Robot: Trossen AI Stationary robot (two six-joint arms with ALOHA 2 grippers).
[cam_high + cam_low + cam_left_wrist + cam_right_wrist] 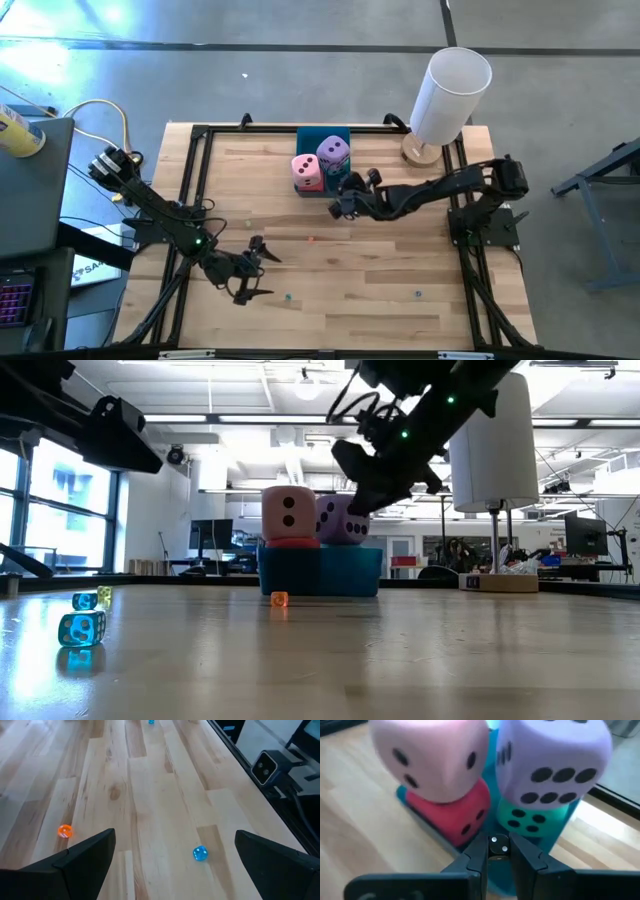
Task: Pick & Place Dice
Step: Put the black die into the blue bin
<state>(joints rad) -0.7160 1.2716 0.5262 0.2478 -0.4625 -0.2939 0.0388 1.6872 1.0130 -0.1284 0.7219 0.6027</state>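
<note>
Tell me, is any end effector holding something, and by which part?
The right end effector pinches a tiny dark die by two opposite sides. The left end effector holds nothing.

Your scene bright, evenly lit. Glare patch on floor (60,25) in high view. Low view: ceiling lights (305,388) and window (50,490) backlight your arms into silhouette; near tabletop (400,660) soft-focused. Shadows faint.

Overhead, table-level, two close wrist views

Two arms over the table.
Left gripper (262,272) spread wide, lower centre-left; right gripper (340,200) pinched nearly closed, centre frame.
</note>
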